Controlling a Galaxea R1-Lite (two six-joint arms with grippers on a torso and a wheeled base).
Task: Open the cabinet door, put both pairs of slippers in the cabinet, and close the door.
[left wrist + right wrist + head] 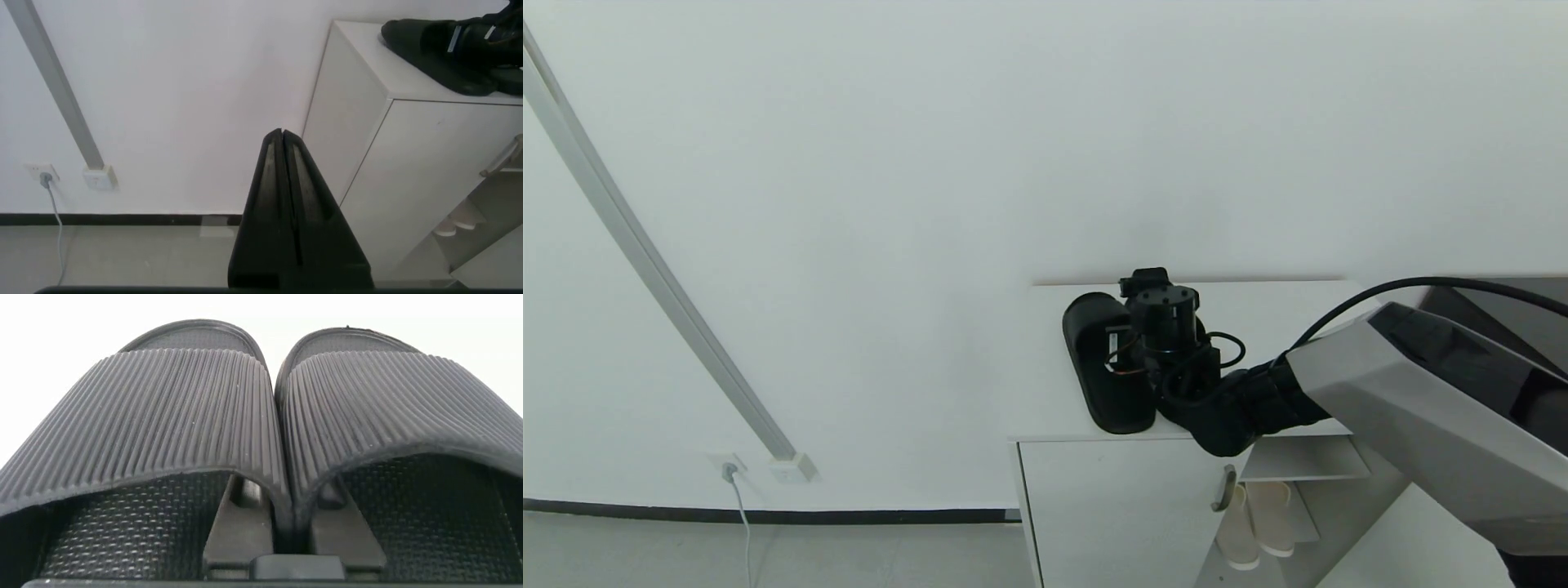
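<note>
Two black slippers [1107,367] lie side by side on top of the cabinet [1282,302]. The right gripper [288,531] has one finger under each strap, pinching the adjoining inner walls. Judged light, rubbery and pliable; the ribbed straps should resist slipping. The left gripper [282,143] is pressed together, holding nothing.

Bright, even room light, white wall [931,163] flat and pale, thin soft shadow beneath the black slippers [1107,376] on the cabinet top [1282,310], dimness under their ribbed straps up close, wall duct [645,245] bowed toward the head view's edge
</note>
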